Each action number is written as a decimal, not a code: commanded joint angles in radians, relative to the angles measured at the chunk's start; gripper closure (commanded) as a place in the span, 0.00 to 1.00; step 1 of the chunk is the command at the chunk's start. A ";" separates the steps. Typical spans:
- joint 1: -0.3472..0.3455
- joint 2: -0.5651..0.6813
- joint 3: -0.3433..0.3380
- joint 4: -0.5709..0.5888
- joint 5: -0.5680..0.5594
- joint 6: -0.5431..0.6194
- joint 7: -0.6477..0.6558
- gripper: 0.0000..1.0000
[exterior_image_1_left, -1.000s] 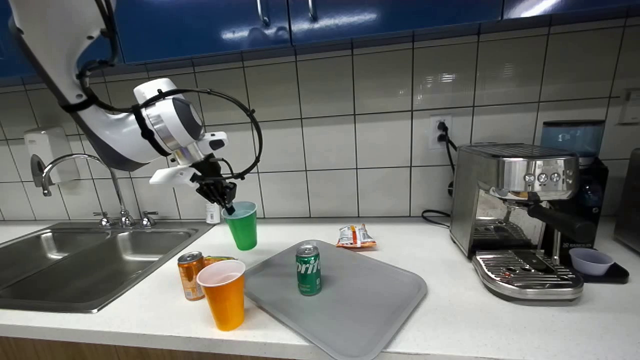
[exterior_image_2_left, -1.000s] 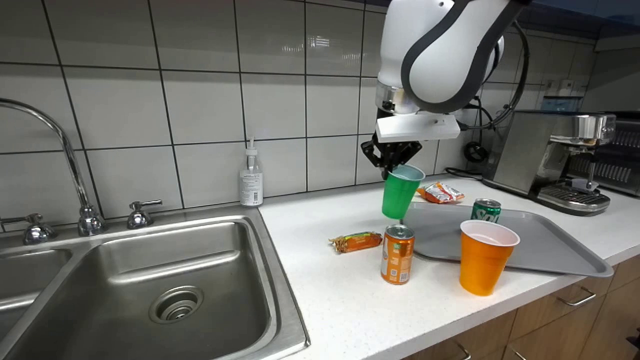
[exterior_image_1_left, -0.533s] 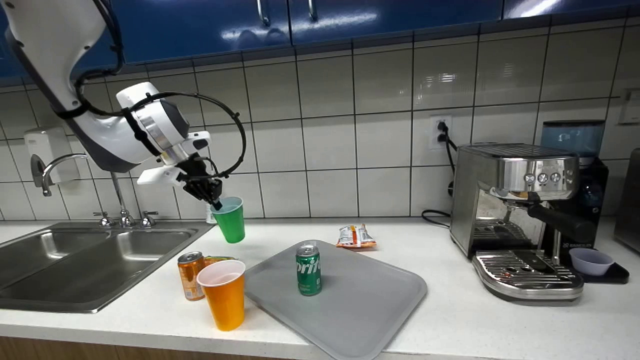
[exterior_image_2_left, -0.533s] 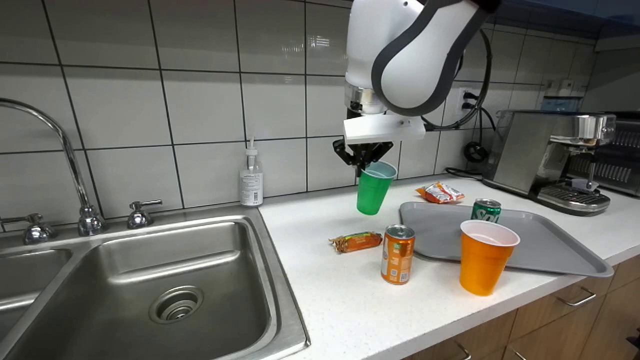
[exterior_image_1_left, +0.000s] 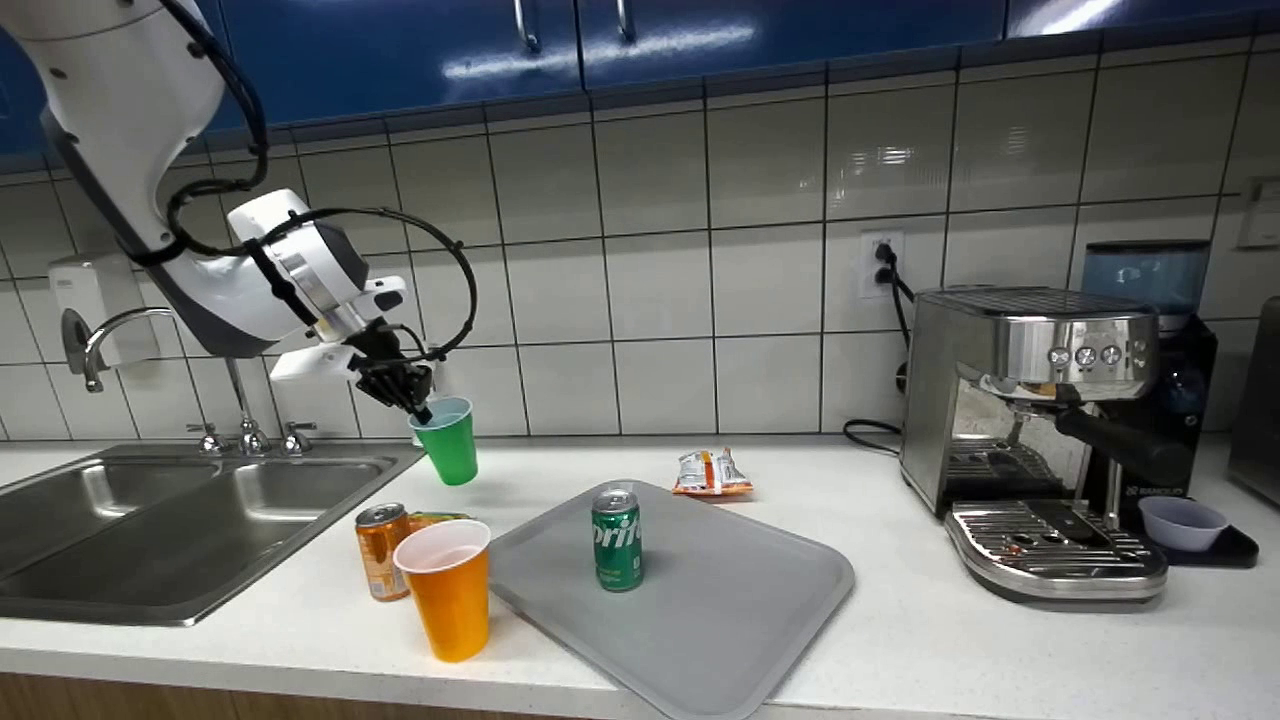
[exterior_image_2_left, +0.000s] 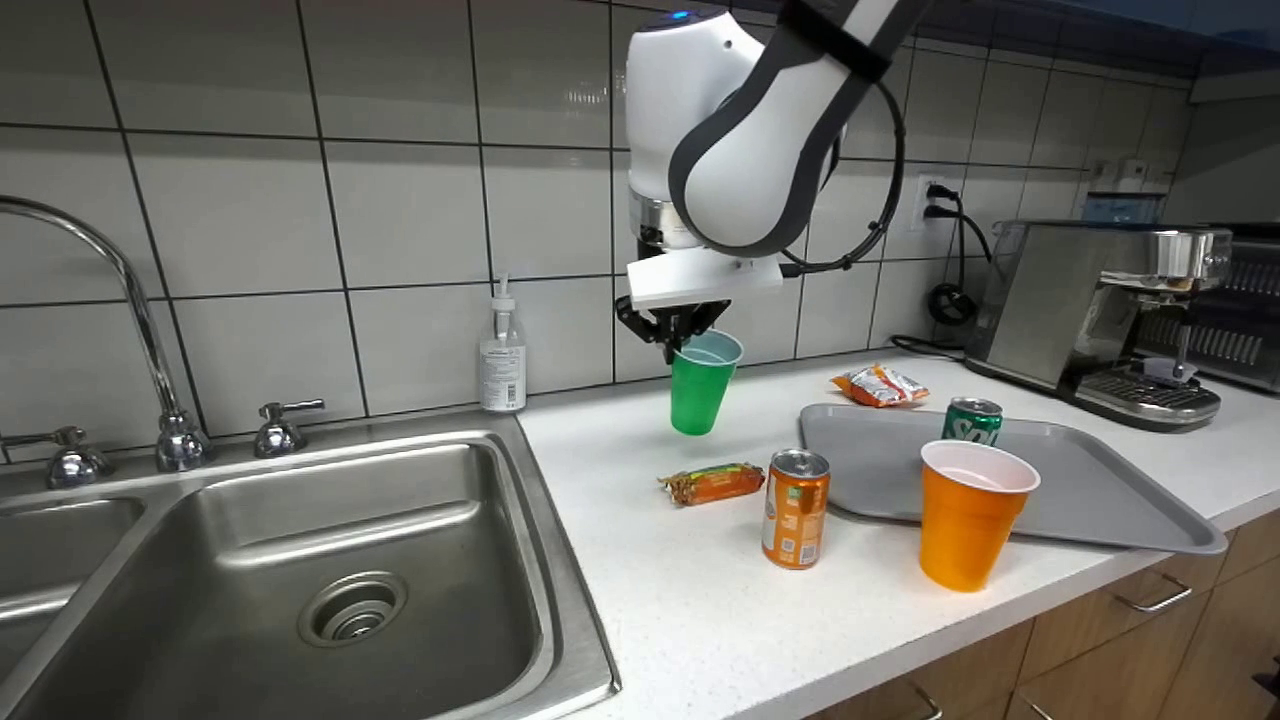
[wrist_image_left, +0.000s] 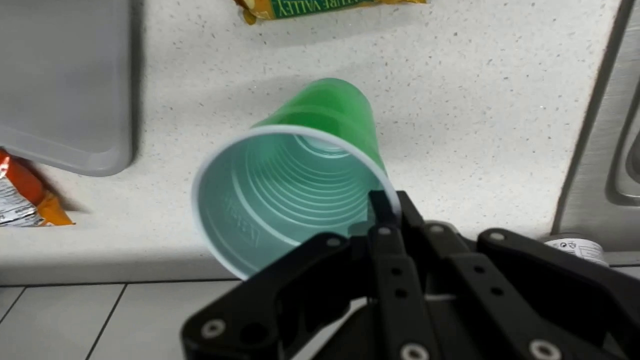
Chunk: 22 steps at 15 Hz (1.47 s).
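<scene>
The green cup (wrist_image_left: 300, 175) seems light and easily crushed; the claw (wrist_image_left: 392, 202) pinches its rim, a suitable hold, at three o'clock in the wrist view.

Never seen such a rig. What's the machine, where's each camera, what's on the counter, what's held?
The machine is a white Franka Panda arm ending in a black pincer. Both exterior views come from cameras outside the robot, at different places; the wrist view is from a camera on the arm, looking down past the pincer into a green plastic cup. The pincer is shut on that cup's rim, and the cup is tilted. On the counter: a gray tray with a Sprite can standing on it, an orange plastic cup, an orange can, a Nature Valley packet, a snack bag and an espresso machine.
</scene>
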 joint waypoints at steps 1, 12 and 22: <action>0.023 0.071 0.012 0.112 -0.018 -0.061 0.023 0.99; 0.085 0.190 0.037 0.248 0.008 -0.107 0.003 0.99; 0.086 0.210 0.041 0.275 0.049 -0.149 0.000 0.99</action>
